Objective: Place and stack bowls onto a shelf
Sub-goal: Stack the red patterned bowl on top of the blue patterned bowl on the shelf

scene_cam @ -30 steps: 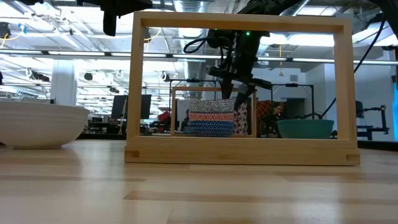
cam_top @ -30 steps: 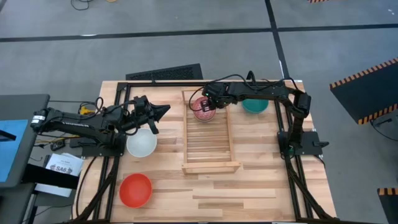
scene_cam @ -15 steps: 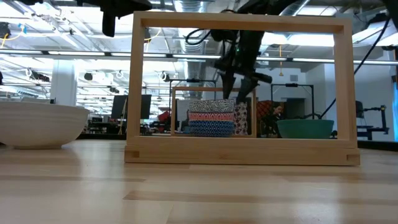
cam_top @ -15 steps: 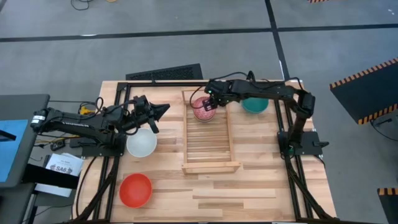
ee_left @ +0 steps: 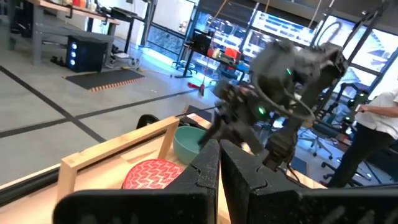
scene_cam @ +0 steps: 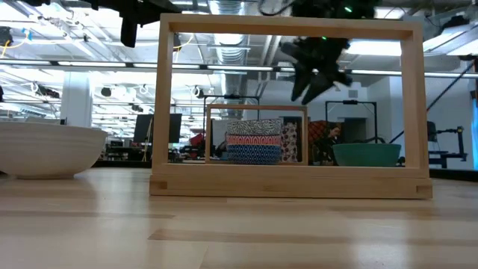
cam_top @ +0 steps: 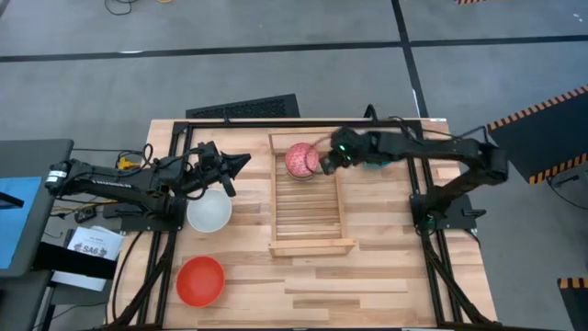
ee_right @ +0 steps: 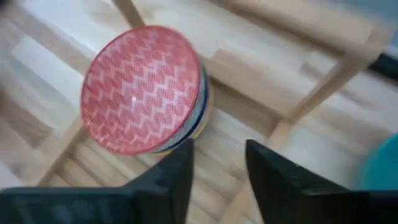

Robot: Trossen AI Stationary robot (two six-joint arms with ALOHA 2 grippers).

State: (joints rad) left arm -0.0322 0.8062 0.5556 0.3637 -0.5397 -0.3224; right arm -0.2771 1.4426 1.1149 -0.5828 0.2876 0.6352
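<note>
Right pincer [cam_top: 323, 164], fingers parted and empty, hangs just beside the shelf's [cam_top: 310, 241] right rail, clear of the pink bowl [cam_top: 299, 159]

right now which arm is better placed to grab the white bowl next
Left. The left gripper hangs just beside the white bowl, fingers shut. The right gripper, open, is across the shelf by the stacked pink-patterned bowl, closer to the teal bowl than to the white one.

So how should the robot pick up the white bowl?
Grab the white bowl by its rim, coming straight down from above. It sits upright and open, so one finger can slip inside, one outside. The left gripper is closest.
</note>
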